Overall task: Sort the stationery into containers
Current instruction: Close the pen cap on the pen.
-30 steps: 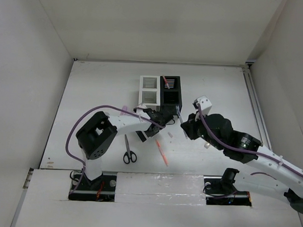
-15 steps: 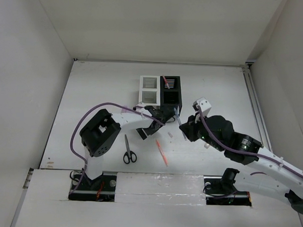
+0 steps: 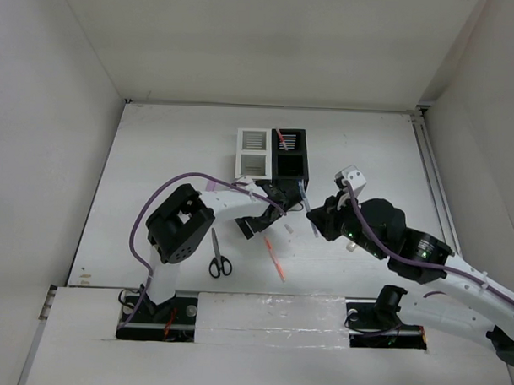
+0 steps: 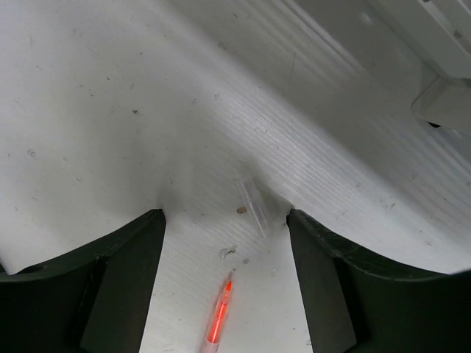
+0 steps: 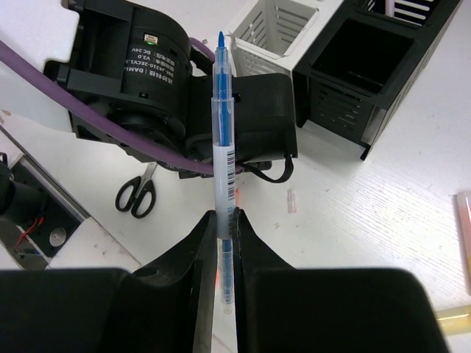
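Early going: just one reddish pen [image 3: 282, 140] in the black organizer [image 3: 306, 156], none visible in the white organizer [image 3: 254, 153]. Left to sort: scissors [image 3: 219, 260] and an orange pen [image 3: 275, 259] toward the table's [image 3: 157, 155] near edge. Right gripper [image 5: 223, 220] pinching a blue pen [image 5: 221, 140] upright. Shown by the left wrist alone: left gripper [image 4: 224, 220] spread wide astride a small clear piece [image 4: 254, 208] (touching neither finger).

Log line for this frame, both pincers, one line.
left pincer: open over small clear piece, orange pen nearby | right pincer: shut on blue pen
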{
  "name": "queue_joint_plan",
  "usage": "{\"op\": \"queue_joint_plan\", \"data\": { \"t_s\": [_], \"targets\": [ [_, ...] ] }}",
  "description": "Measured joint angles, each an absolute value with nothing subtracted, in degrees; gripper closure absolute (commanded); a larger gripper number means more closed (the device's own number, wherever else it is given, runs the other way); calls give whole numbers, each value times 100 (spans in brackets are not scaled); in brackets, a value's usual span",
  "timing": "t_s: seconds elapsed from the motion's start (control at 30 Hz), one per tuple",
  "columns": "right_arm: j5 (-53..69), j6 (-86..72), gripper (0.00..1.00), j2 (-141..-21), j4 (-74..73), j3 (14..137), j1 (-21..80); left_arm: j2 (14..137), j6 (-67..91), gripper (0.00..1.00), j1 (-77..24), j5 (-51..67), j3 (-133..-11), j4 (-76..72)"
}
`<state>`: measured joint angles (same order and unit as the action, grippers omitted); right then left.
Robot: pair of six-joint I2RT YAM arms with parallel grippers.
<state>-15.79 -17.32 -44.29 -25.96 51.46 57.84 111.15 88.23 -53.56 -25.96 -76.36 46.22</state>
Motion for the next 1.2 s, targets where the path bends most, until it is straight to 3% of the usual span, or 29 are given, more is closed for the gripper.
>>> {"op": "queue_joint_plan", "data": {
  "t_s": [0.17,0.2,0.33,0.47,0.9,1.2],
  "targets": [
    [-1514,-1706,100,-4375,-2532,5113,5784,11115,8895,37,-5352,-2587,-7636,4652],
    [-1492,-1693,100,-4375,-2530,5111,5784,11115,8901,42,-5352,-2587,-7636,4650],
    [-1448,-1671,100,-4375,-2526,5103,5784,11126,8912,47,-5312,-2585,-7636,4657],
    [-1415,-1662,100,-4375,-2523,5083,5784,11126,8914,47,-5286,-2571,-7636,4668],
    [-1358,-1625,100,-4375,-2512,5083,5784,11126,8899,72,-5238,-2578,-7609,4652],
    [-1350,-1625,100,-4383,-2506,5083,5784,11043,8858,100,-5201,-2587,-7467,4451]
  ]
}}
